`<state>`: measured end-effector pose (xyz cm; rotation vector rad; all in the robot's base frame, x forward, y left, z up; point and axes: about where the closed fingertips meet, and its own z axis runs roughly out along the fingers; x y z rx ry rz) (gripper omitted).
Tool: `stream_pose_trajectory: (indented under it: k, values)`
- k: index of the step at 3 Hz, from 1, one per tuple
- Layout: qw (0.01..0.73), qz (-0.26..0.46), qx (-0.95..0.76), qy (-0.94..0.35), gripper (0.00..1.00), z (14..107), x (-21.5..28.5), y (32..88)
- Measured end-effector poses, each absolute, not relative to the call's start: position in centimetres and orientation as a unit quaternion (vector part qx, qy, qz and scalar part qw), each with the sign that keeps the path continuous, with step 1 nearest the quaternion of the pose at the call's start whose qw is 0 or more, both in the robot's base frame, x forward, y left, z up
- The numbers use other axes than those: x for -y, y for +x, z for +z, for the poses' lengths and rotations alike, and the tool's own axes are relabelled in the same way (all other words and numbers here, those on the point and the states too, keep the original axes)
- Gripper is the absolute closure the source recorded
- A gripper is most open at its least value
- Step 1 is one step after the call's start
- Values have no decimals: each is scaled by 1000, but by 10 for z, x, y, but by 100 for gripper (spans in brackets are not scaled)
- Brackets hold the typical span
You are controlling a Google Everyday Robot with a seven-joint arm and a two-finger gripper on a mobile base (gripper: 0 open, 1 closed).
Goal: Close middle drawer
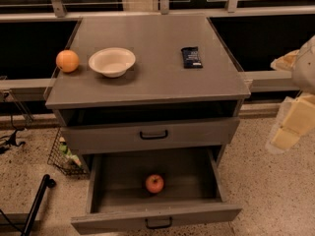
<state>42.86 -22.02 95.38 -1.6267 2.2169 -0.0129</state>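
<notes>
The middle drawer [197, 181] of the grey cabinet [162, 85] stood pulled far out toward me, its deep box open to view and its flat front with the small black handle [158, 223] at the near edge. A red apple [154, 183] sat on the drawer floor, a little left of centre and clear of the walls. Above it, the top drawer [197, 132] was nearly shut, with a dark gap showing under the cabinet top. The gripper [290, 127] hung off to the right of the cabinet, higher than the cabinet top, well apart from the open drawer and higher than its front panel, touching nothing. It was spread open. On the cabinet top an orange [67, 61] rested at the left edge, a white bowl [112, 61] just beside it, and a dark snack bar [191, 57] lay farther right. A wire basket [63, 154] sat on the floor against the cabinet's left side.
</notes>
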Motion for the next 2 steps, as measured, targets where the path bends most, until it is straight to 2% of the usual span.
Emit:
stream_pose_trajectory:
  k: [2]
  values:
    - [286, 77, -796, -528, 0, 884, 200, 415]
